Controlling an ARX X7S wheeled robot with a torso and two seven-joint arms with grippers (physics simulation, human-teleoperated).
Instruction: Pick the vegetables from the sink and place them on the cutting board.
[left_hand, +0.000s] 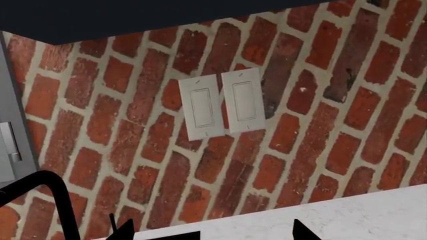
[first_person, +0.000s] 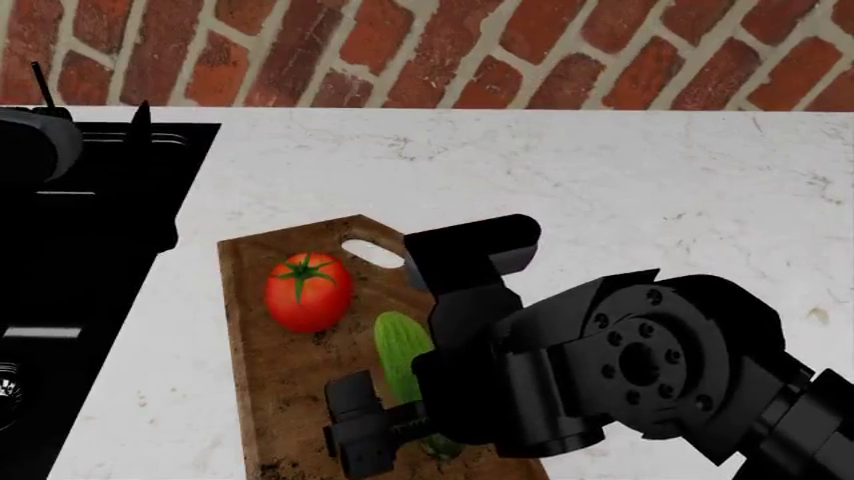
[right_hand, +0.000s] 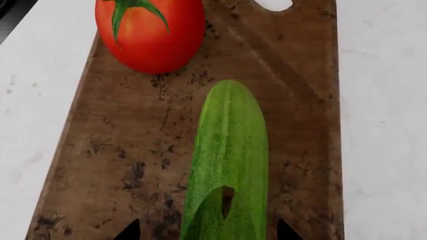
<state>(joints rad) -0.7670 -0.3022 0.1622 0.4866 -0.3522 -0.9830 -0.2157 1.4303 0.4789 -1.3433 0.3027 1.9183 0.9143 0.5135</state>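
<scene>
The red tomato (first_person: 308, 290) with a green stem sits on the brown cutting board (first_person: 287, 370) near its handle slot. The green cucumber (first_person: 400, 350) lies lengthwise on the board beside it. My right gripper (first_person: 414, 430) is low over the cucumber's near end. In the right wrist view the gripper (right_hand: 207, 231) is open, its fingertips on either side of the cucumber (right_hand: 230, 145) and apart from it; the tomato (right_hand: 150, 32) and board (right_hand: 120, 150) show beyond. My left gripper (left_hand: 212, 231) is open and empty, facing the brick wall over the black sink (first_person: 80, 300).
White stone counter (first_person: 641, 190) surrounds the board. A red brick wall (first_person: 441, 50) runs along the back, with two white switch plates (left_hand: 220, 107). A black faucet tube (left_hand: 47, 190) curves beside the left gripper. A grey panel (left_hand: 8, 150) is at the wall's edge.
</scene>
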